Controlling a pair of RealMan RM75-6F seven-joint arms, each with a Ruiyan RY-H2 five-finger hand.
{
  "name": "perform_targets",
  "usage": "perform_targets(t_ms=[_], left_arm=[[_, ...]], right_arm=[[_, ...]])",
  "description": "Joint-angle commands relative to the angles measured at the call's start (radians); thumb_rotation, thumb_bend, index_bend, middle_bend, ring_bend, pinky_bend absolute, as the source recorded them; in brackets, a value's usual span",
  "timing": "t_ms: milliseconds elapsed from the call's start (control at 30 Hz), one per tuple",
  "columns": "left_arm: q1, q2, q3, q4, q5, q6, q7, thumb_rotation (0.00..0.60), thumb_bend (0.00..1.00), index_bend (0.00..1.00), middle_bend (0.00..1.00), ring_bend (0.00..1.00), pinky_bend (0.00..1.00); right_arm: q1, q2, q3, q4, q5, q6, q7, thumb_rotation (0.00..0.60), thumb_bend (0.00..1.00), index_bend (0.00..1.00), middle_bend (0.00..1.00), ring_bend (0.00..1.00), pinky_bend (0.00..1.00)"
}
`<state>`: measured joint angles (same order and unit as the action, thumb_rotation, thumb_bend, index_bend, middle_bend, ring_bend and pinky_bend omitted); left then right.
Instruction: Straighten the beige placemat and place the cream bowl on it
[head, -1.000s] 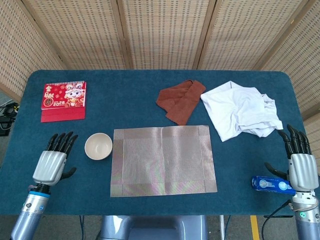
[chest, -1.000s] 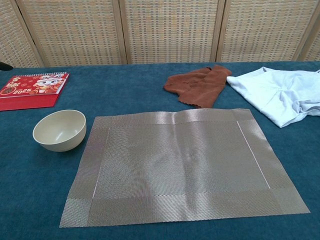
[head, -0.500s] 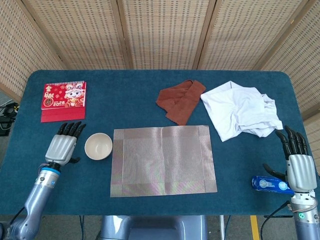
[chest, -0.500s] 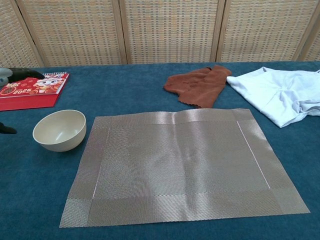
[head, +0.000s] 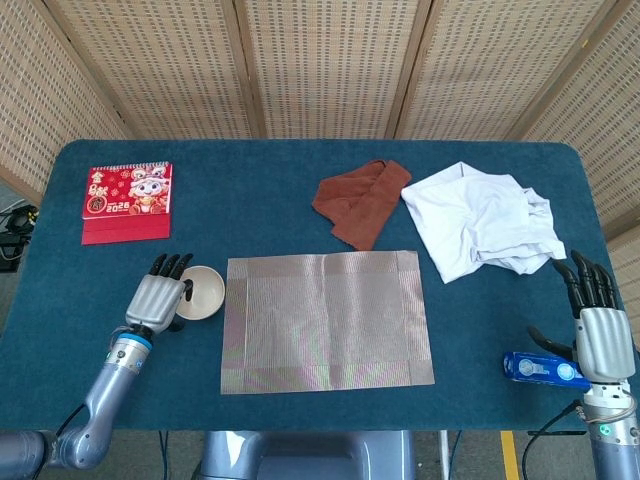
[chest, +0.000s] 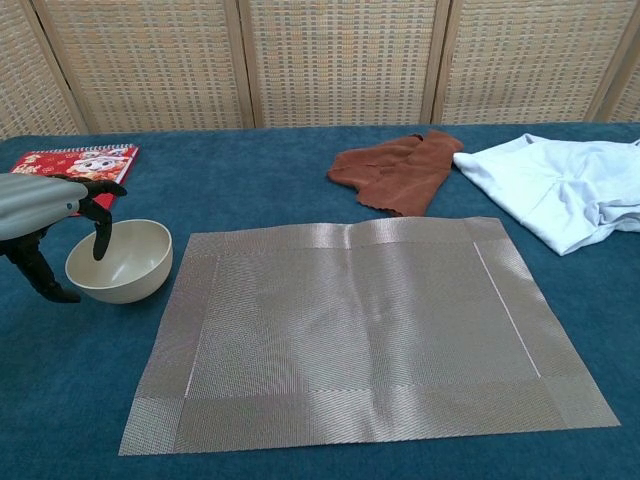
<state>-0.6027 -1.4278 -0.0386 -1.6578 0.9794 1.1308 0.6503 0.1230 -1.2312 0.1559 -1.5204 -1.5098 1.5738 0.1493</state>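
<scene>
Cream bowl (chest: 118, 261) upright on the blue worktop (head: 300, 190), just left of the beige placemat (head: 326, 321), not on it. Left hand (head: 158, 300) over the bowl's left rim, fingers (chest: 98, 240) spread, one dipping inside, nothing gripped. Right hand (head: 598, 335) far right of the placemat, fingers apart, empty, beside a blue packet (head: 545, 369).

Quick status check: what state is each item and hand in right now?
Beige woven placemat: flat, bare.
Cream bowl: upright, empty, left of placemat.
Left hand: fingers over bowl rim.
Right hand: open.
Brown cloth: crumpled.
White garment: crumpled.
</scene>
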Motion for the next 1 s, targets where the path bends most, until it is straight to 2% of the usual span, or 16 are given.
perform_targets(t_ms=[33, 167, 267, 367, 500, 567, 667, 867, 1000], left_arm=[[0.002, -0.012, 0.005, 0.012, 0.007, 0.004, 0.007, 0.6, 0.07, 0.5, 0.0, 0.0, 0.0], [-0.003, -0.051, 0.008, 0.057, 0.004, -0.004, 0.023, 0.6, 0.11, 0.52, 0.0, 0.0, 0.0], [-0.008, -0.085, 0.006, 0.096, -0.003, -0.016, 0.03, 0.6, 0.17, 0.52, 0.0, 0.0, 0.0], [-0.012, -0.106, 0.002, 0.116, -0.008, -0.028, 0.029, 0.6, 0.28, 0.53, 0.0, 0.0, 0.0], [-0.012, -0.118, 0.001, 0.125, 0.002, -0.027, 0.022, 0.6, 0.53, 0.59, 0.0, 0.0, 0.0], [-0.009, -0.123, 0.001, 0.126, 0.011, -0.022, 0.019, 0.6, 0.6, 0.63, 0.0, 0.0, 0.0], [-0.003, -0.127, -0.003, 0.122, 0.042, 0.003, 0.006, 0.6, 0.63, 0.67, 0.0, 0.0, 0.0], [0.009, -0.115, -0.001, 0.088, 0.145, 0.068, -0.008, 0.6, 0.63, 0.67, 0.0, 0.0, 0.0], [0.004, -0.121, -0.019, 0.067, 0.195, 0.088, -0.027, 0.6, 0.63, 0.67, 0.0, 0.0, 0.0]], right_arm=[[0.0, 0.0, -0.001, -0.001, -0.002, 0.0, 0.001, 0.6, 0.29, 0.15, 0.0, 0.0, 0.0], [-0.001, 0.0, -0.005, -0.006, -0.009, 0.004, 0.001, 0.6, 0.29, 0.15, 0.0, 0.0, 0.0], [-0.002, 0.0, -0.006, -0.008, -0.01, 0.005, 0.001, 0.6, 0.29, 0.15, 0.0, 0.0, 0.0], [-0.002, 0.001, -0.006, -0.008, -0.01, 0.004, 0.002, 0.6, 0.29, 0.15, 0.0, 0.0, 0.0], [-0.002, 0.002, -0.004, -0.008, -0.01, 0.007, 0.007, 0.6, 0.29, 0.15, 0.0, 0.0, 0.0], [-0.002, 0.001, -0.003, -0.007, -0.011, 0.011, 0.011, 0.6, 0.29, 0.15, 0.0, 0.0, 0.0], [-0.003, 0.001, -0.002, -0.005, -0.011, 0.013, 0.017, 0.6, 0.29, 0.15, 0.0, 0.0, 0.0], [-0.003, 0.002, -0.002, -0.007, -0.016, 0.017, 0.021, 0.6, 0.29, 0.15, 0.0, 0.0, 0.0], [-0.004, 0.003, -0.002, -0.009, -0.017, 0.019, 0.022, 0.6, 0.29, 0.15, 0.0, 0.0, 0.0]])
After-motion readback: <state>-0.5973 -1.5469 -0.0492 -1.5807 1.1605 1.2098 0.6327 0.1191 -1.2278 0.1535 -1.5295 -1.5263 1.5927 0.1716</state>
